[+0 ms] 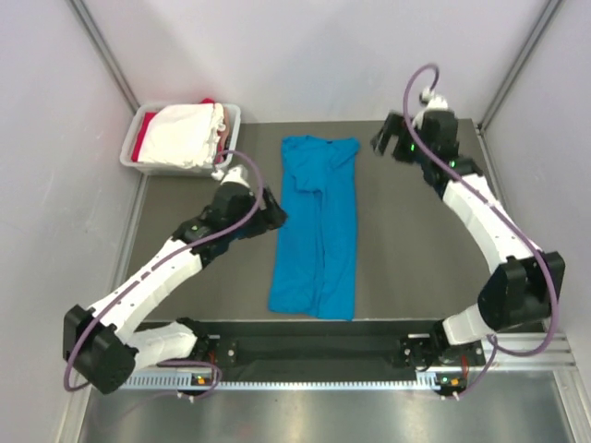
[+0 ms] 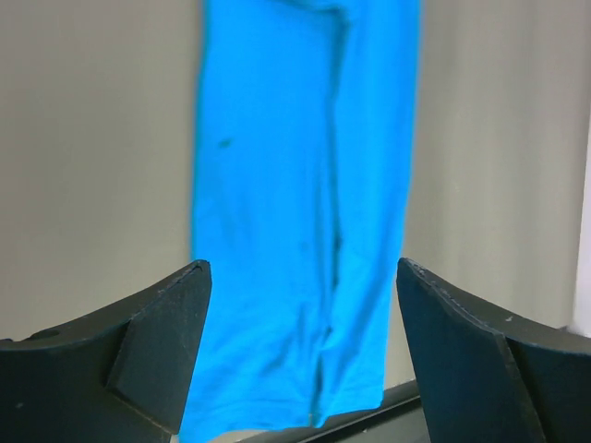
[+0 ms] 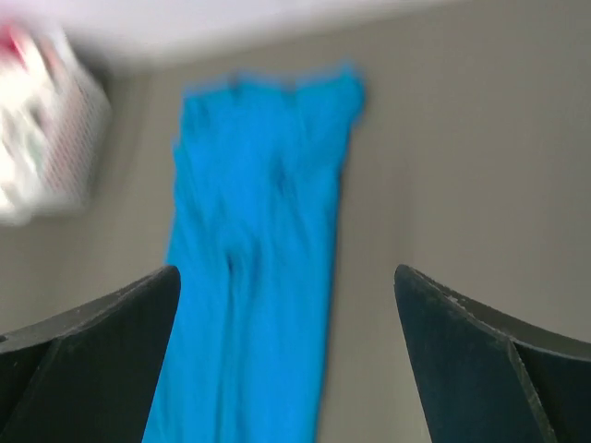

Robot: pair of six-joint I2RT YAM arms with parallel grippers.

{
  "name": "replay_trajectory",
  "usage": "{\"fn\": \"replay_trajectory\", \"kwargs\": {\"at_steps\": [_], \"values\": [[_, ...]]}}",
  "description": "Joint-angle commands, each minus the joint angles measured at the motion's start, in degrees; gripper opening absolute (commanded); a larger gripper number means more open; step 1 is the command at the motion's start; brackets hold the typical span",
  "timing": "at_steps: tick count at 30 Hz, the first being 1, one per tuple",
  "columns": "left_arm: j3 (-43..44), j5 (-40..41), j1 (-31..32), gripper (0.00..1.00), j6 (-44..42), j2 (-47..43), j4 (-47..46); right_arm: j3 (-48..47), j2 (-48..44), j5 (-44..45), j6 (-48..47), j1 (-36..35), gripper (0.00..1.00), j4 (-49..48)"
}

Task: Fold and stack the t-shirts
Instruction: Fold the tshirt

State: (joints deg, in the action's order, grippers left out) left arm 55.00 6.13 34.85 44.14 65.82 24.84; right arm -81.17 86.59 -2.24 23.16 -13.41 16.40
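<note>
You'll see a pale grey tub at the far left corner of the dark table. A black bar runs along the table's near edge, with a silver slotted rail just beyond it. Pale walls enclose the table's other sides.

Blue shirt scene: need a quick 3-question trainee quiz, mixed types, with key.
1. True or false: the blue shirt lies spread out flat with both sleeves sticking out.
2. Where is the white shirt? A in the tub; B on the blue shirt; C under the blue shirt.
3. Fill in: the left fingers and right fingers are both ___ and hold nothing.

Key: 1 false, it is folded into a long narrow strip; 2 A; 3 open.
</note>
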Motion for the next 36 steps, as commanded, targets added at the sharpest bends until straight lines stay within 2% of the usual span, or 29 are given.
{"fn": "replay_trajectory", "kwargs": {"at_steps": [1, 3, 4, 6, 8, 11, 14, 18, 20, 24, 32, 36], "values": [[-7.4, -15.2, -7.2, 0.84, 1.1, -3.0, -8.9, 21.4, -9.9, -9.8, 2.4, -1.4, 1.00, -1.5], [-8.2, -18.5, -7.6, 0.82, -0.9, -0.7, -9.1, 30.5, -13.5, -12.2, 3.5, -1.4, 1.00, -1.6], [-8.2, -20.5, -7.5, 0.75, -1.7, 0.4, -9.0, 33.2, -16.9, -14.2, 5.5, -1.7, 1.00, -2.0], [-7.9, -25.5, -7.0, 0.69, -4.5, 3.9, -6.6, 39.6, -20.1, -16.3, 7.0, -2.3, 0.93, -1.4], [-8.3, -24.9, -5.1, 0.62, -6.6, 5.5, -5.2, 44.0, -24.4, -16.4, 9.4, -4.3, 0.92, 1.1], [-10.0, -21.3, 0.7, 0.58, -3.7, 6.4, -8.1, 48.4, -29.4, -16.1, 12.3, -7.2, 0.81, 2.1], [-9.7, -20.2, 6.4, 0.59, 0.8, 9.3, -15.0, 51.4, -32.5, -16.0, 14.8, -7.8, 0.80, 1.4], [-4.8, -16.5, 13.6, 0.59, 3.4, 18.5, -17.0, 51.6, -33.0, -15.7, 14.6, -9.6, 0.79, 3.8], [-2.1, -12.4, 15.2, 0.58, 4.3, 21.4, -16.7, 52.1, -32.7, -14.4, 14.5, -12.2, 0.79, 4.8], [1.9, -8.1, 15.7, 0.57, 5.3, 28.8, -14.1, 54.4, -32.1, -13.1, 16.0, -17.3, 0.76, 4.3], [6.8, -2.7, 15.4, 0.48, 4.2, 34.6, -12.3, 56.9, -31.0, -10.9, 18.0, -23.3, 0.67, 3.4], [8.5, -1.4, 15.2, 0.43, 3.6, 36.9, -11.4, 57.2, -29.4, -11.3, 18.2, -25.1, 0.65, 1.8]]}}
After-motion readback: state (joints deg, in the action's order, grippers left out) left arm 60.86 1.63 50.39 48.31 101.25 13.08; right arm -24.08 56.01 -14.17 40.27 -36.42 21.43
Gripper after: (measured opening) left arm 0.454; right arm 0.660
